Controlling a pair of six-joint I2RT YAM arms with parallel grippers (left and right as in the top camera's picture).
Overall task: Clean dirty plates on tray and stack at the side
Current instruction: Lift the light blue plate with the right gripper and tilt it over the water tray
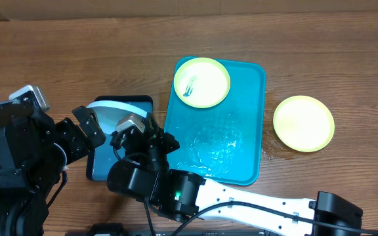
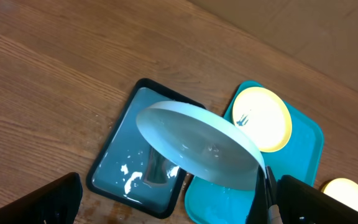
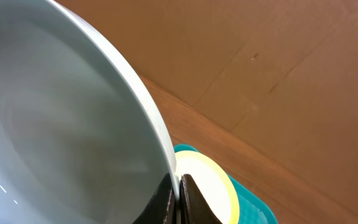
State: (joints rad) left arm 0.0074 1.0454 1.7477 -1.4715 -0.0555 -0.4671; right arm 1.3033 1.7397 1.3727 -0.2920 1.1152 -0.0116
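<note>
1. Three plates are in play. The white plate (image 2: 191, 146) is up in the air, tilted, above the small tray (image 2: 107, 165). A smeared yellow plate (image 1: 202, 82) lies at the far end of the teal tray (image 1: 245, 154). The other yellow plate (image 1: 303, 123) sits on the table (image 1: 77, 52) to the right of the teal tray, apart from it, and looks clean.
2. My right gripper (image 3: 179, 198) is clamped tight on the white plate's rim, pinching only the edge.
3. My left gripper (image 1: 90, 128) is spread as wide as it goes and holds nothing. It hangs just beside the white plate.
4. A dark object (image 2: 157, 169) lies in the small tray under the plate. It is possibly the wiper, though the plate hides most of it.
5. I judge the step in hand to be cleaning the white plate. The plate should stay over the small tray so drips land there.
6. A rim pinch gives little leverage, so any wiping should be light and pushed toward the pinched edge, not away from it.
7. My left gripper should reach the dark object from the side, clear of the plate, since wet plastic could slip if bumped.
</note>
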